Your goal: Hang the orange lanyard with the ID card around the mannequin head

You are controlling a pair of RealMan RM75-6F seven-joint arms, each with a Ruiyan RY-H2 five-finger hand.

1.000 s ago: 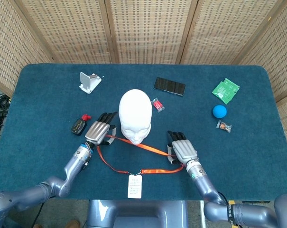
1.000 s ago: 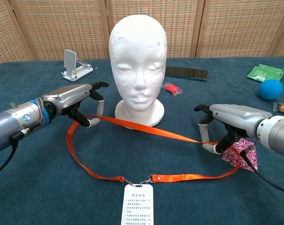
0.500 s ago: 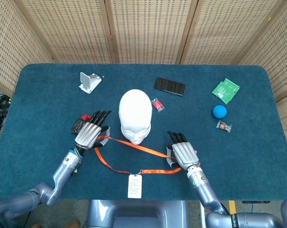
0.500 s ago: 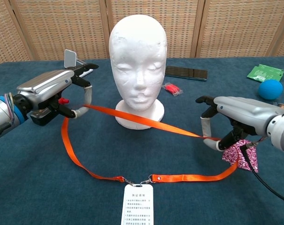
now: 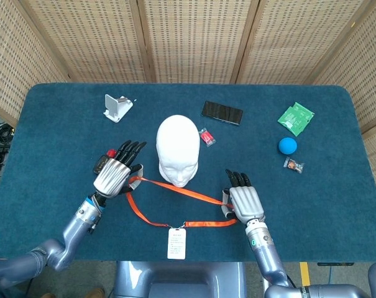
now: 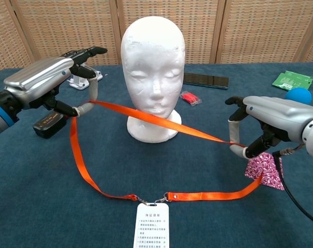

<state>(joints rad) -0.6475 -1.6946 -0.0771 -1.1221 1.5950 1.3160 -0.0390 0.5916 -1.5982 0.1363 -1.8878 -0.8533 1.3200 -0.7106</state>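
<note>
Orange lanyard (image 6: pixel 161 122) stretched taut across the front of the mannequin head (image 6: pixel 153 62), at chin height. Pinched at one end by the left hand (image 6: pixel 47 82), at the other by the right hand (image 6: pixel 265 121). ID card (image 6: pixel 151 226) hanging low from the loop, resting on the blue surface (image 6: pixel 53 206). Pink patterned cloth (image 6: pixel 265 173) just beneath the right hand.

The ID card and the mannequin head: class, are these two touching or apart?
Apart. The chest view shows the ID card hanging near the table's front edge, with bare blue cloth between it and the mannequin head.
</note>
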